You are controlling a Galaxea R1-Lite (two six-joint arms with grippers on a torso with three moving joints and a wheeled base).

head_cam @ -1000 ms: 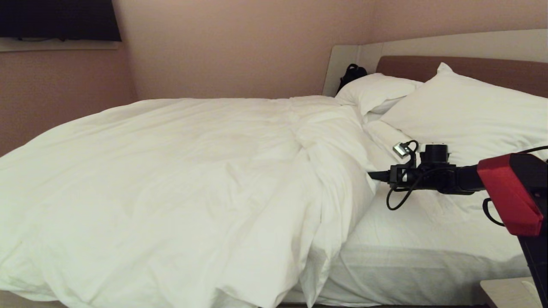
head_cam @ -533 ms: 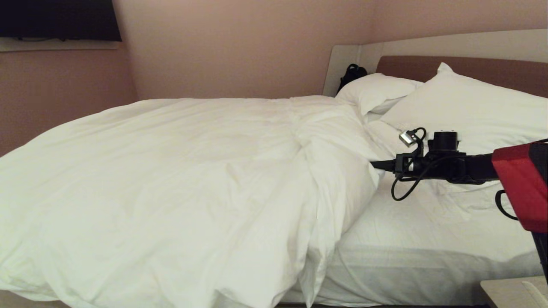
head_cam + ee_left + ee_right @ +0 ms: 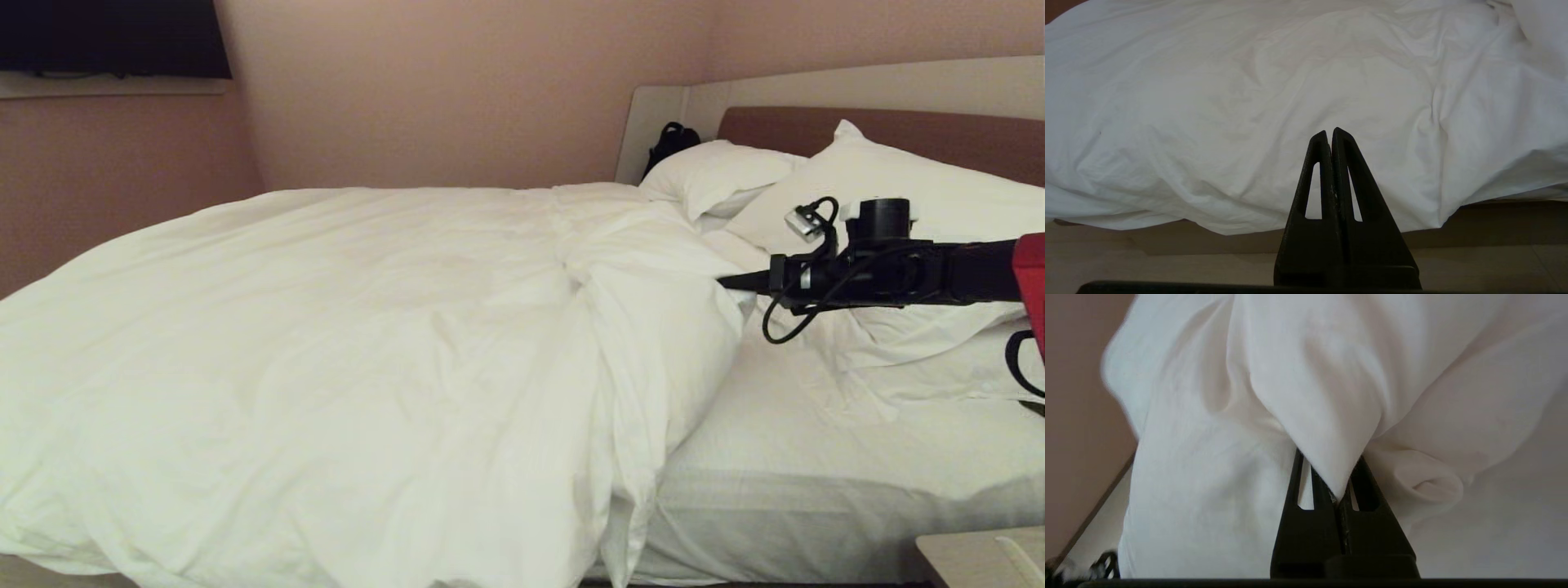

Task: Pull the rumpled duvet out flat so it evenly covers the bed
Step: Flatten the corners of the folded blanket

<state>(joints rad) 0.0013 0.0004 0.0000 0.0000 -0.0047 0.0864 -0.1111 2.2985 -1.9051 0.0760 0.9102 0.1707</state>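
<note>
Head view, nearest first: the duvet (image 3: 343,367) is heaped over the left and middle of the bed (image 3: 816,506), its front edge spilling over the near side of the mattress, wrinkled throughout. To the right the white sheet (image 3: 816,433) lies bare up to the pillows. A pale nightstand corner (image 3: 980,559) shows at lower right. The left gripper (image 3: 1329,134), fingers pressed together and holding nothing, hangs low in front of the overhanging duvet, above the floor (image 3: 1167,265). Further in, the right gripper (image 3: 727,282) reaches level from the right, clamped on a fold of the duvet's raised right edge. Beyond it, two pillows (image 3: 898,188) lean against the headboard (image 3: 816,90). A dark bag (image 3: 671,140) sits at the far corner.
</note>
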